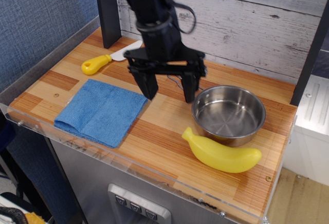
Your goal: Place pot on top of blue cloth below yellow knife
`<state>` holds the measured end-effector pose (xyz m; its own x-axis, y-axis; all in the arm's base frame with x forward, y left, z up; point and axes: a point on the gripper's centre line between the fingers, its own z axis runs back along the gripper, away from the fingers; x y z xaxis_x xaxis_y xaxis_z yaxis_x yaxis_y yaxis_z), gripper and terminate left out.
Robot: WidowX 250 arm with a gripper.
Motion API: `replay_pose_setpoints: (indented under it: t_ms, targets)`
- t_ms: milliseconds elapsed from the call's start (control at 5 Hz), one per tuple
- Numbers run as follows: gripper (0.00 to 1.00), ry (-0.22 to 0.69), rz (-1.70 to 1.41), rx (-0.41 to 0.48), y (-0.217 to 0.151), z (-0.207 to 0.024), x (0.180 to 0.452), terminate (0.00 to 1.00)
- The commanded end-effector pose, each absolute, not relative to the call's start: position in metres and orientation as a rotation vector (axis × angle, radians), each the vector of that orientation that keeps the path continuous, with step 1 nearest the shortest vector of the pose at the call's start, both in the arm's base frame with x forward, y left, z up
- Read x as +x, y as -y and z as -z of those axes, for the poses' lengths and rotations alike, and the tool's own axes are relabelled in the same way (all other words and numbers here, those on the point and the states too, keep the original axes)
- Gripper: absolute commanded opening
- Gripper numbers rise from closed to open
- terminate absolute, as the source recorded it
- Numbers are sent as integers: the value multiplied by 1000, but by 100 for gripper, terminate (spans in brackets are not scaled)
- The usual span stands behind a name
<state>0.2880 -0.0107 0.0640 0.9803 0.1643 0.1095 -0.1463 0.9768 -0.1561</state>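
Observation.image shows the gripper (168,91) with fingers (149,86) spread apart, just left of the pot (229,114), which sits on the counter (159,131) beside a banana (222,153), well apart from the blue cloth (102,111).

colour: we're seeing all matte black on the arm (154,13), no markings we can make out
gripper (169,91): two flat, blocky black fingers (149,84) hanging off a wide crossbar
cables: thin black loops run along the wrist
detail: small orange-ish strip of counter showing through a gap in the crossbar
screws: too dark for us to tell
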Motion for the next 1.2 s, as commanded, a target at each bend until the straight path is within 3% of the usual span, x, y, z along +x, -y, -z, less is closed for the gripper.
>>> replay_pose_setpoints:
  t_ms: [0,400,600,1000]
  targets:
    - [100,163,-138,-62,32,-42,294,0]
    - [100,158,-100,-25,51,-12,299,0]
    - [0,158,-84,-3,50,-9,298,0]
    - [0,181,23,36,45,-15,302,0]
